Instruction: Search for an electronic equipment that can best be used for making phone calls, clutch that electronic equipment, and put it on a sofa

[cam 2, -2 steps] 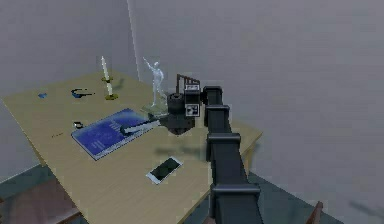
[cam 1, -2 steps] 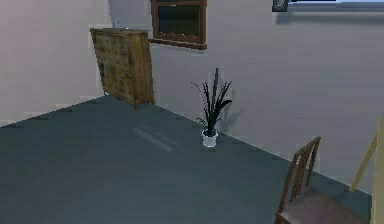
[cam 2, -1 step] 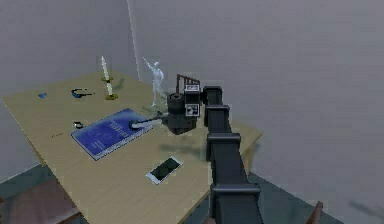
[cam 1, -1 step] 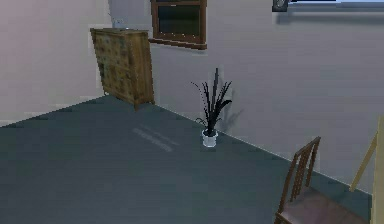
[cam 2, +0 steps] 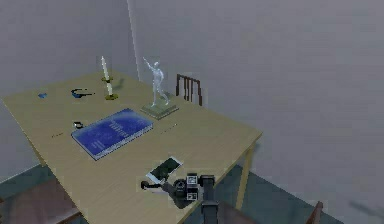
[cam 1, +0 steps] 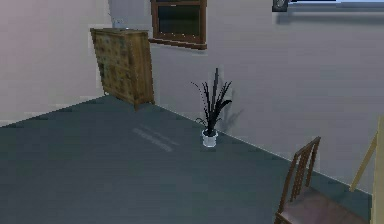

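Phone: a dark flat slab with a pale edge, which I take for the phone (cam 2: pixel 163 168), lies on the wooden table (cam 2: pixel 60 135) near its front edge in the arm side view.
Gripper: the gripper (cam 2: pixel 160 183) sits right at the slab, at the far end of the arm (cam 2: pixel 211 208). I cannot tell how the fingers stand, or whether they have hold of anything, since the slab rests on the tabletop there.
Progress: I judge the search done and the reach made. A grasp is not confirmed, and the lift and the carry to a sofa are all left.
Rest of the table: a blue flat panel (cam 2: pixel 112 132) lies mid-table. Beyond it stand a white statue (cam 2: pixel 157 85), a candle (cam 2: pixel 105 70) on a holder and a small dark object (cam 2: pixel 82 94). A chair (cam 2: pixel 189 88) stands behind the far edge.
Containers: in the forward view a white pot (cam 1: pixel 209 138) holds a dark spiky plant (cam 1: pixel 213 100) by the wall. A wooden dresser (cam 1: pixel 122 65) stands in the corner with its fronts closed, so I cannot see what it holds.
Room: a window (cam 1: pixel 178 22) is set beside the dresser.
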### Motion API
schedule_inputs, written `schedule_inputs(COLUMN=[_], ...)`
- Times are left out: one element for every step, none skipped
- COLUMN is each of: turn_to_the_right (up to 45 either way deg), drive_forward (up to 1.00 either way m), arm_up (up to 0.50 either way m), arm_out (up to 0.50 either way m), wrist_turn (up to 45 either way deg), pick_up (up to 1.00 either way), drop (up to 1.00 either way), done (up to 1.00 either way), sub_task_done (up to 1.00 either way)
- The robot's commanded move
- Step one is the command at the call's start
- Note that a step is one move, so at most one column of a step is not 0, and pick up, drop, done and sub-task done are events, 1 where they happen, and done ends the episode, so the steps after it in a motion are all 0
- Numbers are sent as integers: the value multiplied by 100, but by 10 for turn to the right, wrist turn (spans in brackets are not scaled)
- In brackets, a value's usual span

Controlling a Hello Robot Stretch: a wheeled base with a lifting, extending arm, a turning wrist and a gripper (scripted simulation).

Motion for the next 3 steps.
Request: schedule_inputs(turn_to_the_right=[0,0,0], drive_forward=[0,0,0], arm_up=[0,10,26], arm_out=[0,0,0], wrist_turn=[0,0,0], pick_up=[100,0,0], drop=[0,0,0], done=[0,0,0], sub_task_done=[0,0,0])
